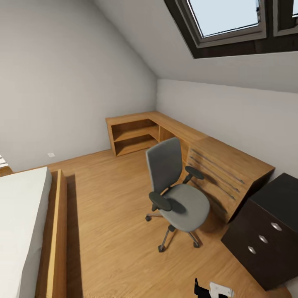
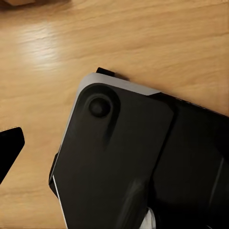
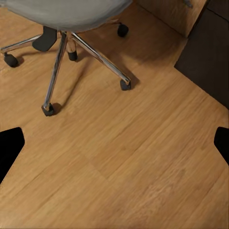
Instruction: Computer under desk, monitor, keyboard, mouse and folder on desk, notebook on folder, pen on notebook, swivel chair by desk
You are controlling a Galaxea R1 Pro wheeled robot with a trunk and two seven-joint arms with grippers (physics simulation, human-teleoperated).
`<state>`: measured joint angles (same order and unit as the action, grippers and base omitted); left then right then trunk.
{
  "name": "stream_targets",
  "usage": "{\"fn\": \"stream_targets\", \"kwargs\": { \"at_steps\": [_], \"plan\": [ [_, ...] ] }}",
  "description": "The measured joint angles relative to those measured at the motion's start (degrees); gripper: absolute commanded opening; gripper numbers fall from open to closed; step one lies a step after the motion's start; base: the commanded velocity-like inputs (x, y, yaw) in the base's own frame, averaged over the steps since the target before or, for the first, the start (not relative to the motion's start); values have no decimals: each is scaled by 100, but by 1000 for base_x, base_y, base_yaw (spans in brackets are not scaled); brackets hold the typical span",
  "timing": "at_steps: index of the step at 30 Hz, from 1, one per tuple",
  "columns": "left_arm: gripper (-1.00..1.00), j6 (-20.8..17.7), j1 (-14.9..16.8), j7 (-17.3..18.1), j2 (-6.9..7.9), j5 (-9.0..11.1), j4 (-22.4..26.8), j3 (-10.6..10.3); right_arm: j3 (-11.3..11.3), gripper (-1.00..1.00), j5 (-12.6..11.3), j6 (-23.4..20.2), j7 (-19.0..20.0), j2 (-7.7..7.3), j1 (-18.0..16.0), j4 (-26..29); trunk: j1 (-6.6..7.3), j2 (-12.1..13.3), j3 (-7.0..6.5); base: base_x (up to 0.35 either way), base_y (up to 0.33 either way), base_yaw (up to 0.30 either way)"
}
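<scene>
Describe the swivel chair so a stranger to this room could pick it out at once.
Start at the long light wooden unit running along the right-hand wall under the skylight. On the wooden floor just in front of its slatted panel stands the swivel chair. It alone is grey and upholstered, with black armrests and a chrome star base on casters.

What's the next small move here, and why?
Probably roll the base closer to the swivel chair. Its seat looks bare, no blue folder on it, and it stands apart from the black drawer cabinet. The right gripper is open over bare floor, holding nothing, so closing the distance likely comes before any reach.
</scene>
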<state>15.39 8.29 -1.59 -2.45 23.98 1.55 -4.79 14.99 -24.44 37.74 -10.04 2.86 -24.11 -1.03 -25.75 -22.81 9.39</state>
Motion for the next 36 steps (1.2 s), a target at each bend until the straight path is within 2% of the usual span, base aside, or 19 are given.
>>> {"fn": "stream_targets", "kwargs": {
  "at_steps": [5,12,36],
  "plan": [
    [100,1,0,0,0,-1,0,0,-7,100,-6,32,0,-11,0,0,0,0,-10,0,0,284],
    [100,0,0,0,0,-1,0,0,-10,100,-18,392,1,-14,0,-4,0,0,-43,0,0,273],
    [100,3,0,0,0,-1,0,0,-2,100,-3,428,5,-15,0,-6,0,0,-156,0,0,269]
  ]
}}
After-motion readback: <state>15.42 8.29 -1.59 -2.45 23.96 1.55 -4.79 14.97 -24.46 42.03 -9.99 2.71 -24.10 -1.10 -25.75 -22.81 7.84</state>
